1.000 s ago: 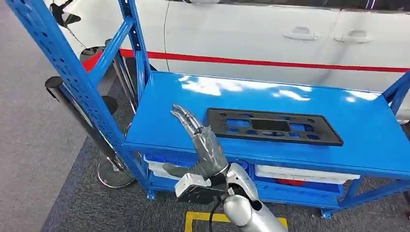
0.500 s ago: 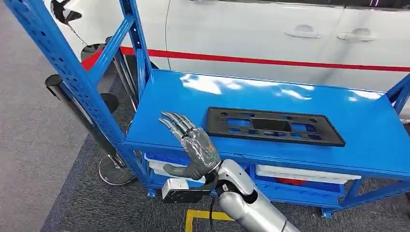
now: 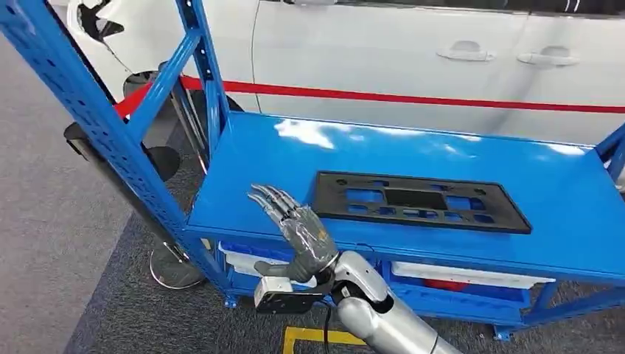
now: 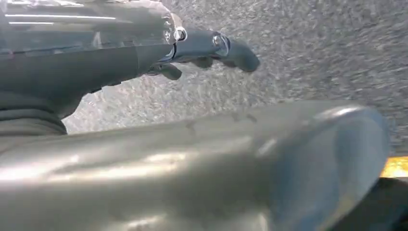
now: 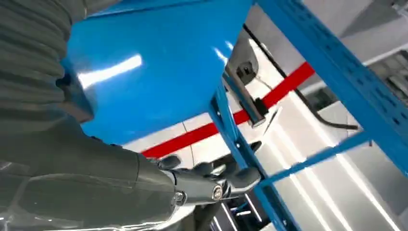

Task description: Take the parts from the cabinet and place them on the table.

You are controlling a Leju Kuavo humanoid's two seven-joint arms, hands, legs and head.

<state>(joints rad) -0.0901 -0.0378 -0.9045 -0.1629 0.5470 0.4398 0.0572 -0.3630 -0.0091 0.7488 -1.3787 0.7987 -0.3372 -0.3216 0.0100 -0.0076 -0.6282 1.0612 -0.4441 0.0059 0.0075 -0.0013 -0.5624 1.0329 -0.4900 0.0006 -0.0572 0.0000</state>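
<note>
The right hand [image 3: 295, 232] hovers empty, fingers spread, over the near left corner of the blue surface [image 3: 295, 158], just beside the part [image 3: 419, 201]. The left hand [image 4: 211, 45] hangs over grey carpet, fingers loosely apart, holding nothing. The part, a flat black plate with cutouts, lies mid-surface; it looks stiff, light and thin, so its near long edge or a cutout rim seems the best hold. The blue upright [image 3: 96, 118] crowds the left; open room lies behind and to the right.
</note>
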